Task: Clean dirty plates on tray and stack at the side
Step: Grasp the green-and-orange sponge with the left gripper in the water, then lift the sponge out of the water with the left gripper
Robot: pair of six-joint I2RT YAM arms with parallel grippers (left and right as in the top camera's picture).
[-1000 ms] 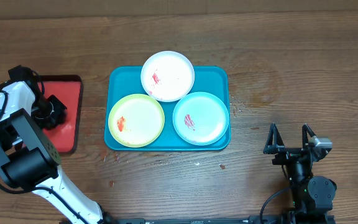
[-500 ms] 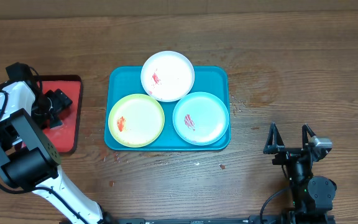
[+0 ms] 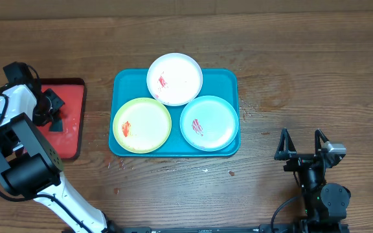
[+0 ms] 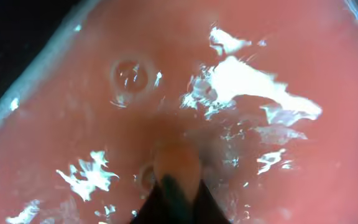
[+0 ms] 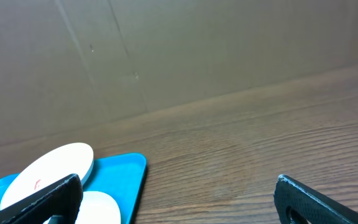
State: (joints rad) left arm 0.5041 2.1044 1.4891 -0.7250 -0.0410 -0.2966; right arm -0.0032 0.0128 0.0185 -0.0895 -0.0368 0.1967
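hovering over red tray point(image 3: 74, 97): left pincer point(image 3: 54, 118)

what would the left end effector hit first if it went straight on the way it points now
The red tray: the left end effector points down at its glossy surface from very close. Whether it already touches is unclear.

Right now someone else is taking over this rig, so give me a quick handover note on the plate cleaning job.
Left fingers: low over the red tray; open or shut unclear.
Right fingers: open, empty, at front right, away from the teal tray.
Plates: white plate, yellow-green plate and blue plate all on the teal tray, each smeared red.
Done: nothing cleaned or stacked.
Left: clean all three, stack them at the side.
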